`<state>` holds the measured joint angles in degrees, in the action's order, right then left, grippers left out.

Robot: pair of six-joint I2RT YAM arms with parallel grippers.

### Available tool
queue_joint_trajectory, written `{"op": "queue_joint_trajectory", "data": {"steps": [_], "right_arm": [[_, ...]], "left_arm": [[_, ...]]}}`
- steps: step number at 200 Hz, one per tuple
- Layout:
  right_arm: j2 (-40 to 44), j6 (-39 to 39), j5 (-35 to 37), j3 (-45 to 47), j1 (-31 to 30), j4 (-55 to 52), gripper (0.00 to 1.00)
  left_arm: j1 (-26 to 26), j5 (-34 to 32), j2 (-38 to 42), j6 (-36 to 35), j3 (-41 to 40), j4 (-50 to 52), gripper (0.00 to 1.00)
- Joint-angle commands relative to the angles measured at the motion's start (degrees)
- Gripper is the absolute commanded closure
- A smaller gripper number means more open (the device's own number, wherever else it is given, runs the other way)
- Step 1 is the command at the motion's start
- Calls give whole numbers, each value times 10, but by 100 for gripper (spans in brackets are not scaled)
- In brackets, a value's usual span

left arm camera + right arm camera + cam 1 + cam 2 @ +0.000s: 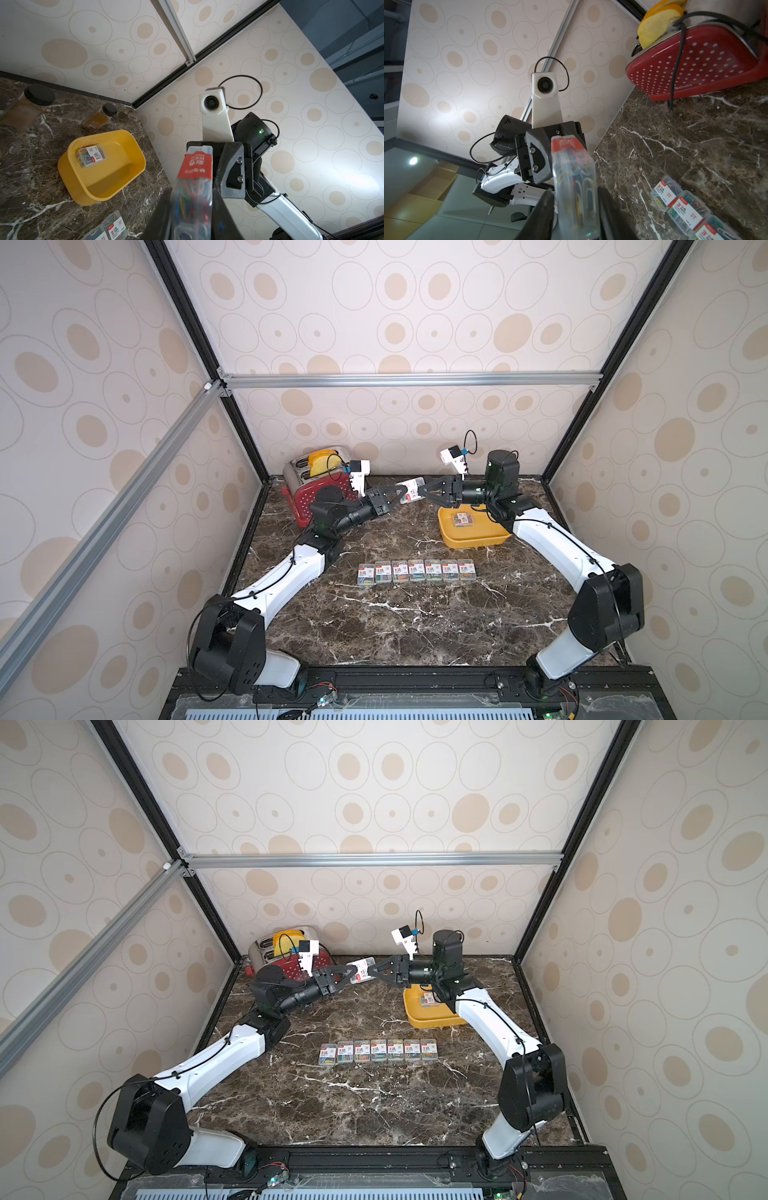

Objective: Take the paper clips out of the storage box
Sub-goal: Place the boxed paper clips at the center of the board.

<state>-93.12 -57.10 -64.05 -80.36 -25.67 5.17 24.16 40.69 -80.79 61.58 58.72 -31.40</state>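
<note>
At 12 o'clock above the table (pixel 374 635), the left gripper (pixel 402 494) is clamped on 1 end of a clip case (pixel 411 491). The right gripper (pixel 420 491) flanks the other end; pressing or slack, I cannot tell. 7 cases (pixel 416 571) lie at 6 o'clock. 1 case (pixel 463 519) sits in the storage box (pixel 478 540) at 2 o'clock. It is probably light, rigid and slick: pinch the flat faces. Only the left wrist view shows 2 brown bottles (pixel 99 118).

Robot lab booth, aluminium frame (pixel 407 379), wallpapered panels (pixel 415 302), marble-look tabletop (pixel 395 622), toaster (pixel 301 499)
</note>
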Motion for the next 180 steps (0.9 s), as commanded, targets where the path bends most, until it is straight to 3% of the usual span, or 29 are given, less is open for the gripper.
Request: {"op": "queue_joint_trajectory", "data": {"steps": [1,28,57,97,132,172,180], "right_arm": [[13,93,2,-27,-4,-106,46],[23,258,47,-69,16,-297,32],[32,415,138,-95,29,-445,31],[65,513,240,-50,20,-462,29],[102,607,348,5,-35,-435,26],[95,645,408,23,-99,-425,19],[96,647,425,27,-114,-419,14]], "left_arm": [[1,35,-7,-77,55,92,100],[-7,67,-19,-176,119,265,100],[-14,119,-65,-302,204,469,100],[-13,153,-131,-459,295,706,100],[-13,164,-162,-515,324,785,100],[-13,176,-177,-519,331,794,100],[-14,176,-177,-520,331,794,100]]}}
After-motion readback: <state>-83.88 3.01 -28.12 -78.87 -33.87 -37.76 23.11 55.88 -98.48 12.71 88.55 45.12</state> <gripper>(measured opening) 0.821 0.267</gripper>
